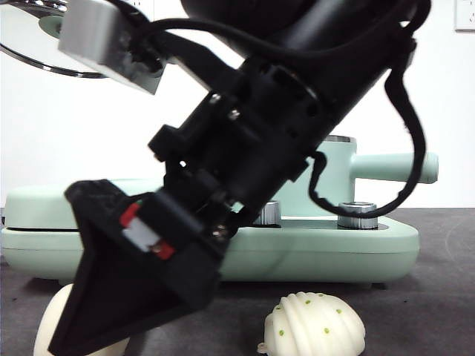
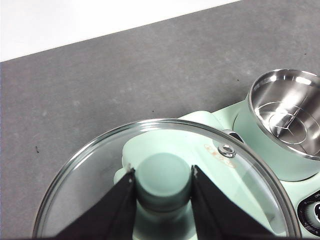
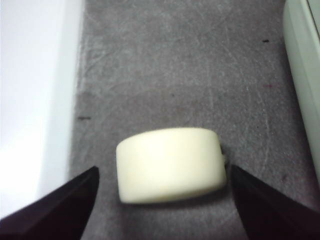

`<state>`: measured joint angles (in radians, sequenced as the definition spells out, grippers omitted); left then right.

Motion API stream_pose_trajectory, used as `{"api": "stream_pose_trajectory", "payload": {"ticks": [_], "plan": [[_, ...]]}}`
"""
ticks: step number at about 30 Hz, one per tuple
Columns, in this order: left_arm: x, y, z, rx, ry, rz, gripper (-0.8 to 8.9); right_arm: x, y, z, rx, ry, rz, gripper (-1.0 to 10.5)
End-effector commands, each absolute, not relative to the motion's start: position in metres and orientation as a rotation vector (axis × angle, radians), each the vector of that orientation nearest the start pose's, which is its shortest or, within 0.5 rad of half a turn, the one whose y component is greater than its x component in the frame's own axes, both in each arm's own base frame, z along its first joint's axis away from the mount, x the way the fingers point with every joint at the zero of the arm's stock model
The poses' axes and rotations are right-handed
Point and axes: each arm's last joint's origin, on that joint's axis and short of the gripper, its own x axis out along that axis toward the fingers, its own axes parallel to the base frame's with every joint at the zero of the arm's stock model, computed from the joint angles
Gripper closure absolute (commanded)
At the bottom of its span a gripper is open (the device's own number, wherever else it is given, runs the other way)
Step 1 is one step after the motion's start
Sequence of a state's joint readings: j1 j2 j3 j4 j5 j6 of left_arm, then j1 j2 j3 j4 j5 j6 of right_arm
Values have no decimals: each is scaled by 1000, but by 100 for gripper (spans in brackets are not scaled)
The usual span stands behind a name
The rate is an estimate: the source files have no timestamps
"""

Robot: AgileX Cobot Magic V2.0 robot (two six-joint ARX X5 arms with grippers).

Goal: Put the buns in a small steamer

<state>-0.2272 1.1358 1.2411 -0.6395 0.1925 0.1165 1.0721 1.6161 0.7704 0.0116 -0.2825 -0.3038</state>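
Smooth bun (image 3: pixel 170 164) between right pincer (image 3: pixel 162 200) (spread).

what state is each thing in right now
steamer: open, lid off, nothing inside
lid: held up off the steamer by its knob
left tool: shut on the lid knob
right tool: open, low over the table, jaws either side of the smooth bun
smooth bun: on the table, not gripped
ridged bun: on the table, untouched
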Motion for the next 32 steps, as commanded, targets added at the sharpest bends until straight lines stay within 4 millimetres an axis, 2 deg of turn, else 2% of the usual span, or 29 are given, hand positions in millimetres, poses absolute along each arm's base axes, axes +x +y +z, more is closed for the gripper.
{"api": "stream_pose_trajectory", "payload": {"ticks": [1, 5, 9, 12, 15, 20, 27, 32], "plan": [[222, -58, 387, 133, 462, -450, 803, 138, 280, 147, -566, 674, 1391, 566], [222, -58, 387, 134, 462, -451, 803, 139, 285, 143, -557, 703, 1386, 573], [222, -58, 387, 134, 462, -451, 803, 137, 286, 141, -549, 723, 1370, 683], [222, -58, 387, 133, 462, -451, 803, 137, 285, 147, -518, 758, 1331, 684], [222, -58, 387, 133, 461, -450, 803, 135, 281, 162, -481, 790, 1291, 684], [222, -58, 387, 133, 461, -450, 803, 131, 264, 205, -409, 849, 1226, 684], [222, -58, 387, 133, 462, -450, 803, 125, 225, 280, -300, 898, 999, 684], [222, -58, 387, 132, 463, -450, 803, 133, 197, 326, -240, 941, 866, 684]]}}
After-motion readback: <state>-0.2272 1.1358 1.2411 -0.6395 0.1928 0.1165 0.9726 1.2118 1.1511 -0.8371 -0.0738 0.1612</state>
